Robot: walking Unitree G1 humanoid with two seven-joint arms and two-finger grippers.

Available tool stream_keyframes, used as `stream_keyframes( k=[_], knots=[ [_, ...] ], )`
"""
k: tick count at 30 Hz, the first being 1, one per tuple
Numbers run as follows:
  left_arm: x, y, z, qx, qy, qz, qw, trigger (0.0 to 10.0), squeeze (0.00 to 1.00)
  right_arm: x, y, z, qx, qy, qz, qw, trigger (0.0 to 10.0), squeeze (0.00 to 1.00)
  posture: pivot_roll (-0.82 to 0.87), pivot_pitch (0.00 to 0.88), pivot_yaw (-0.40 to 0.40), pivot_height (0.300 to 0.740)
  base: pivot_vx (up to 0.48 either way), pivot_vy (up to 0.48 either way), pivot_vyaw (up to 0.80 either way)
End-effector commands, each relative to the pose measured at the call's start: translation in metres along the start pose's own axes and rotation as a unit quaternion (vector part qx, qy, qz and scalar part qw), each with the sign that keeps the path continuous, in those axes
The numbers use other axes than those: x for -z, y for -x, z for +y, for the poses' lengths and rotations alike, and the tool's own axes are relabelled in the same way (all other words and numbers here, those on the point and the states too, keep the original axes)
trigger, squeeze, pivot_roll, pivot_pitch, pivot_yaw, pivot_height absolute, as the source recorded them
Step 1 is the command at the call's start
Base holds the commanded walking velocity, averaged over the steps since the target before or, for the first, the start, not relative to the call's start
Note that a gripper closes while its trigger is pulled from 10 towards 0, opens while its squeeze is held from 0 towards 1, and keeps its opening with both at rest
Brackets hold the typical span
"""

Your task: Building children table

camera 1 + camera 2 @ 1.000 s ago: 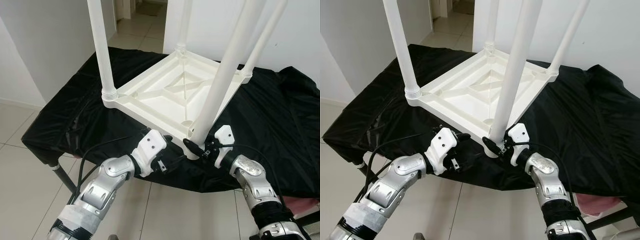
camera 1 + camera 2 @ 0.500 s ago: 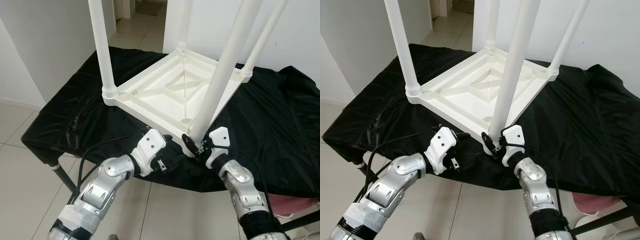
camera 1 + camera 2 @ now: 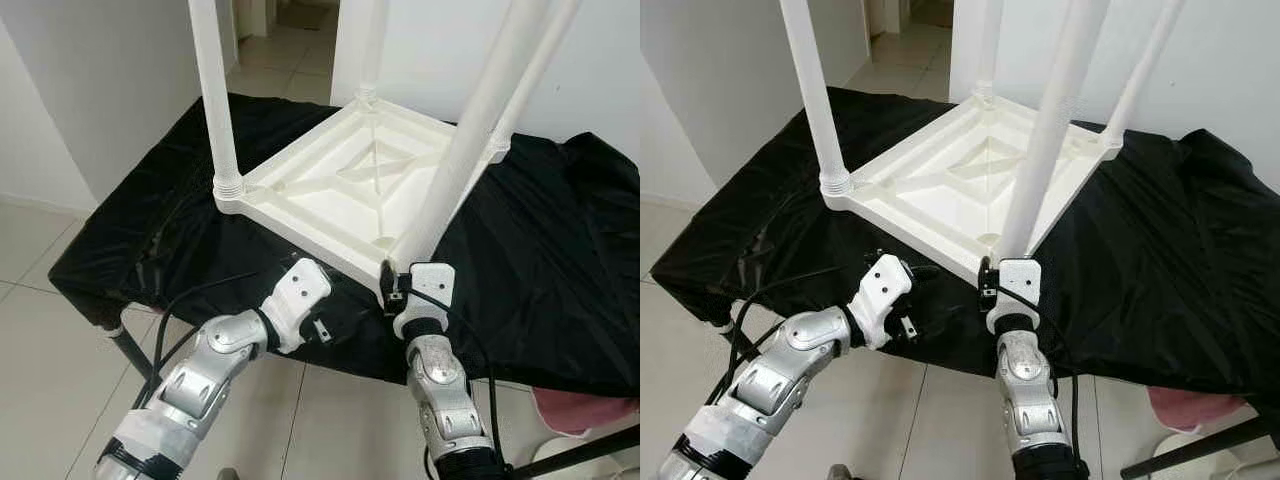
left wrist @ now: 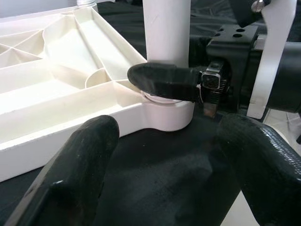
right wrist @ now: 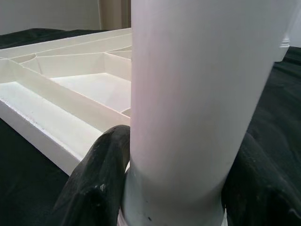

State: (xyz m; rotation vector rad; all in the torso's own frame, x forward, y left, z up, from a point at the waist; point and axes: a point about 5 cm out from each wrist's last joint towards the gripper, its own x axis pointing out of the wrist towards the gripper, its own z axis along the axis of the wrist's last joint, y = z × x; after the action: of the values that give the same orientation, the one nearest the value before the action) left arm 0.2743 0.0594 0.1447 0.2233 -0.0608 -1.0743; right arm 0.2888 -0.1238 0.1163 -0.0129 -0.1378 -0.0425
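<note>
Upturned tabletop [image 3: 340, 195] lies on the black-covered table [image 3: 560, 260]. My right gripper [image 3: 398, 287] clamps the near-corner leg [image 3: 470, 150] at its socket; left gripper [image 3: 322, 322] spread, empty. Plastic looks light, stiff, slippery; hold low.

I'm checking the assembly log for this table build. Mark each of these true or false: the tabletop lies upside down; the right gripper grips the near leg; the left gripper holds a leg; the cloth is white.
1. The tabletop lies upside down on the cloth. True.
2. The right gripper grips the near leg at its base. True.
3. The left gripper holds a leg. False: it is open, apart from the table, holding nothing.
4. The cloth is white. False: it is black.
</note>
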Motion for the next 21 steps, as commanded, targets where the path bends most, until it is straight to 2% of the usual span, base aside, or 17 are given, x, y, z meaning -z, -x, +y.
stream_keyframes(
  k=[1, 9, 10, 11, 15, 21],
  knots=[
    [-0.002, -0.003, -0.002, 0.03, -0.008, 0.001, 1.0, 10.0, 0.0, 0.007, 0.003, 0.003, -0.006, -0.015, 0.023, 1.0, 10.0, 0.0, 0.02, 0.06, -0.009, 0.74, 0.0, 0.0, 0.0],
    [-0.003, -0.002, 0.0, 0.026, -0.01, 0.002, 1.0, 10.0, 0.0, 0.006, 0.003, 0.008, -0.002, -0.021, 0.028, 0.999, 10.0, 0.0, 0.02, 0.06, -0.012, 0.74, 0.0, 0.0, 0.0],
    [-0.002, -0.002, -0.001, 0.027, -0.01, 0.002, 1.0, 10.0, 0.0, 0.006, 0.003, 0.009, -0.001, -0.023, 0.029, 0.999, 10.0, 0.26, 0.02, 0.06, -0.012, 0.74, 0.0, 0.0, 0.0],
    [-0.002, -0.002, -0.002, 0.027, -0.01, 0.002, 1.0, 10.0, 0.0, 0.006, 0.004, 0.008, -0.004, -0.027, 0.026, 0.999, 10.0, 1.0, 0.02, 0.062, -0.013, 0.74, 0.0, 0.0, 0.0],
    [-0.002, -0.002, -0.002, 0.026, -0.009, 0.002, 1.0, 10.0, 0.0, 0.004, 0.004, 0.008, -0.006, -0.029, 0.022, 0.999, 10.0, 1.0, 0.02, 0.062, -0.013, 0.74, 0.0, 0.0, 0.0],
    [-0.001, -0.003, -0.002, 0.025, -0.008, 0.002, 1.0, 10.0, 0.0, -0.007, 0.002, -0.005, -0.033, -0.036, -0.011, 0.999, 10.0, 1.0, 0.02, 0.064, -0.014, 0.74, 0.0, 0.0, 0.0]
  ],
)
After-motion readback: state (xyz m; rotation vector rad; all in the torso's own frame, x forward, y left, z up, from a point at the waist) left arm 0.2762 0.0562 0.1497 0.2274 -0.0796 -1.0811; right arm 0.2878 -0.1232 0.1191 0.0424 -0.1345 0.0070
